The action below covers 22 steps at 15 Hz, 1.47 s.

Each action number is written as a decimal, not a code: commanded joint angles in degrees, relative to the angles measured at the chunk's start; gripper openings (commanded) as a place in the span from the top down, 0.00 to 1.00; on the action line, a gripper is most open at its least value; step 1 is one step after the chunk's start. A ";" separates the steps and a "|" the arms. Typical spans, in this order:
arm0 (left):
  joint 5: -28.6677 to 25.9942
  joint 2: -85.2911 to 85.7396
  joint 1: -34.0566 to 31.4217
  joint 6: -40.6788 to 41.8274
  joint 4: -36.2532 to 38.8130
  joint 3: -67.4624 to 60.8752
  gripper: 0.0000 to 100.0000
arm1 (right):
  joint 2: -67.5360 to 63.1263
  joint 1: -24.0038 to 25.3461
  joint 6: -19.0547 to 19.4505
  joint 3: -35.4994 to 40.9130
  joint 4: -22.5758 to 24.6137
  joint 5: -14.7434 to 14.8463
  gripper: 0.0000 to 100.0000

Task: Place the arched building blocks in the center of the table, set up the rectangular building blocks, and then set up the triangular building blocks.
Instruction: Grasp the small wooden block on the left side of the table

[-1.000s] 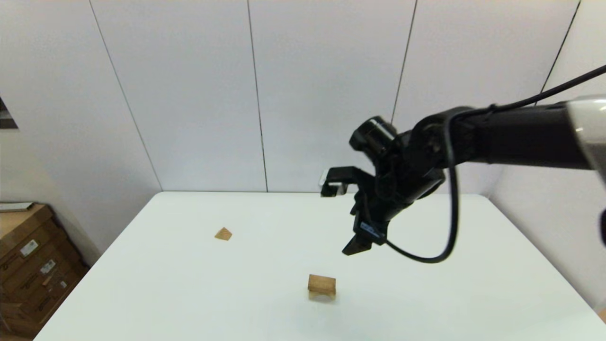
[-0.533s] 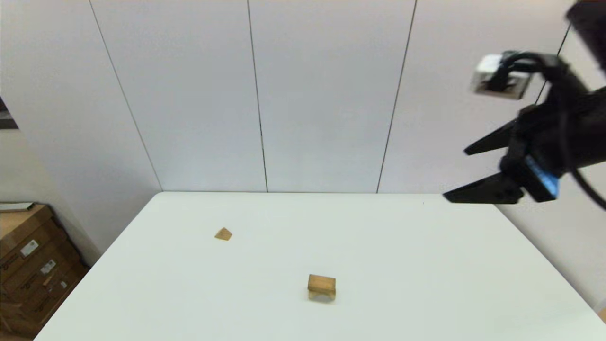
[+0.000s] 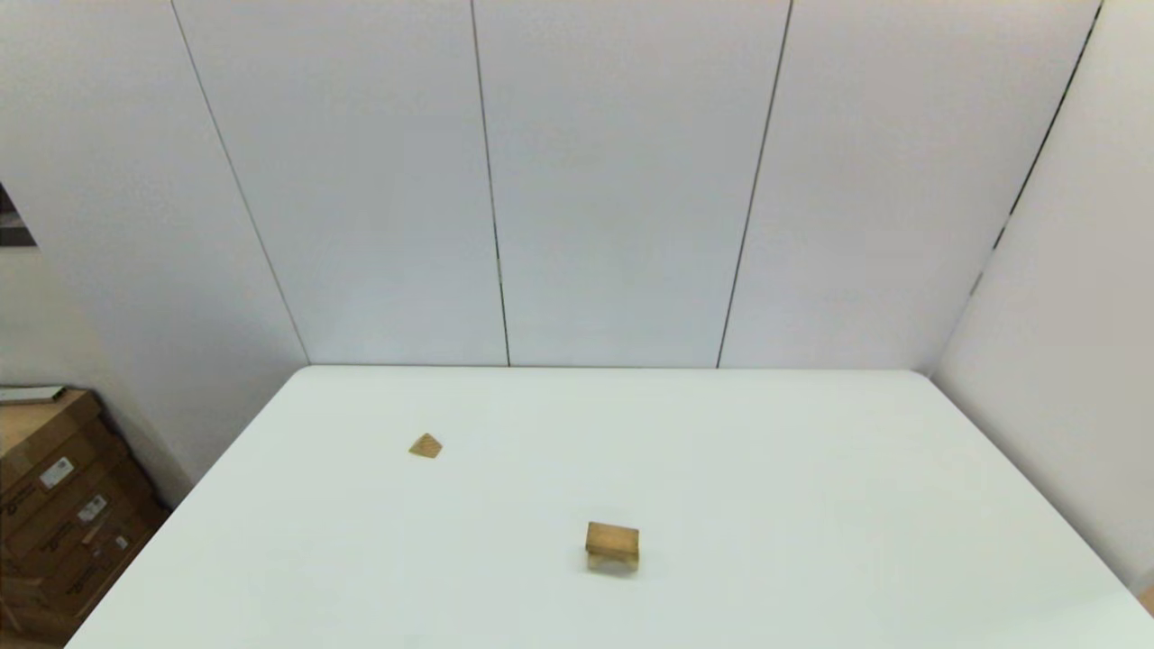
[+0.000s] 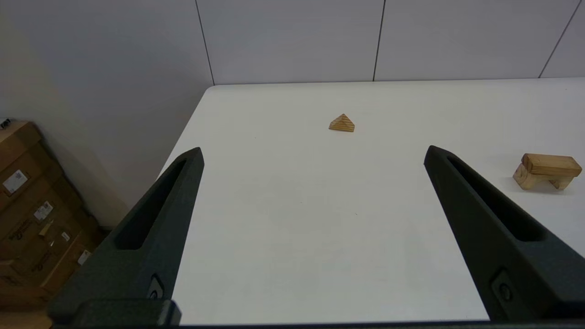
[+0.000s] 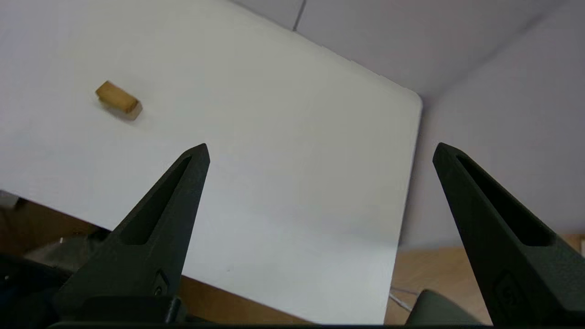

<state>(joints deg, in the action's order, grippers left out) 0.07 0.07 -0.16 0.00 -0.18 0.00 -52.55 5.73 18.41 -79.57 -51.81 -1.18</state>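
We find the small light-wood arched block (image 3: 612, 561) standing near the white table's (image 3: 811, 505) centre with the flat light-brown rectangular block (image 3: 612, 539) resting on it, the small triangular wooden wedge (image 3: 425, 445) well apart at its 10 o'clock, and our left gripper (image 4: 313, 155) and right gripper (image 5: 320, 153) both spread wide, holding nothing.

Middle: stacked blocks (image 3: 612, 545) are sitting alone on the table (image 3: 811, 505).
Left: wedge (image 3: 425, 445) is lying well apart.
Between: bare tabletop is showing.
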 commanded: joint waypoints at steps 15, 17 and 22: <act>0.01 -0.07 -0.02 0.00 0.01 0.00 0.00 | 52.64 -5.91 -15.77 48.81 11.91 7.25 0.00; 0.01 -0.07 -0.02 0.00 0.01 0.00 0.00 | 52.64 -5.99 -16.91 57.33 22.19 7.16 0.00; 0.01 -0.07 -0.02 0.00 0.01 0.00 0.00 | 52.64 -5.91 -11.29 74.82 44.78 6.54 0.00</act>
<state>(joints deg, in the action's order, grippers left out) 0.05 0.07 -0.16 0.00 -0.18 0.00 0.00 -0.18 5.60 -11.52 -17.49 5.58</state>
